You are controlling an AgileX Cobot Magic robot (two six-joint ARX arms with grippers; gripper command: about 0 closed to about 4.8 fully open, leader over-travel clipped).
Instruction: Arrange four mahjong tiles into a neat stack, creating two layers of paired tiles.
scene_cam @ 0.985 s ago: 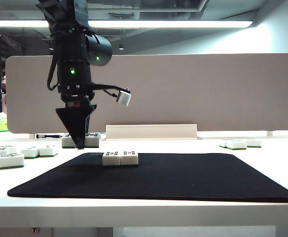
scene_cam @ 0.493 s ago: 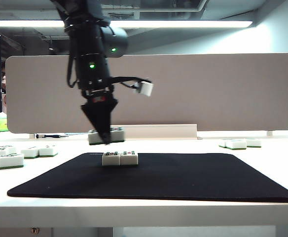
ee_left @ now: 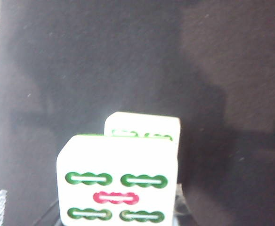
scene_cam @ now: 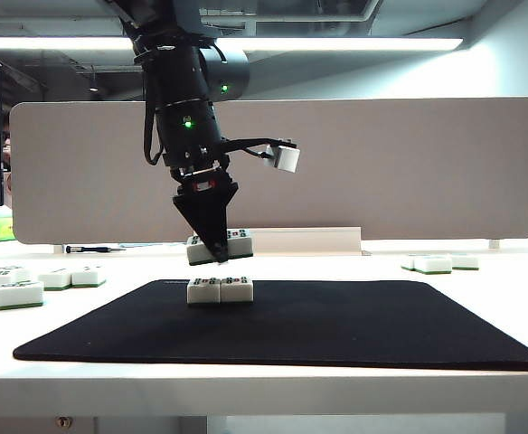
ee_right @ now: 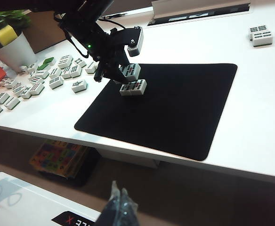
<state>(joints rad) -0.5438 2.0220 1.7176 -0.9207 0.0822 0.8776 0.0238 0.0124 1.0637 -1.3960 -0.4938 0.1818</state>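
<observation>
While left hand grips upper tiles, lower tiles beneath.

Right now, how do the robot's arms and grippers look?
The left arm is glossy black and cylindrical, with green indicator lights, black cables and a small white block on a bracket. Its left gripper tapers to a dark point. The right gripper shows only black fingers.

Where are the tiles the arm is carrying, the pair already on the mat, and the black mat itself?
carried tiles [scene_cam: 219, 248], exterior view, white side face.
pair on the mat [scene_cam: 221, 289], exterior view, seam between them.
black mat [scene_cam: 363, 325], exterior view, bare top surface.
</observation>
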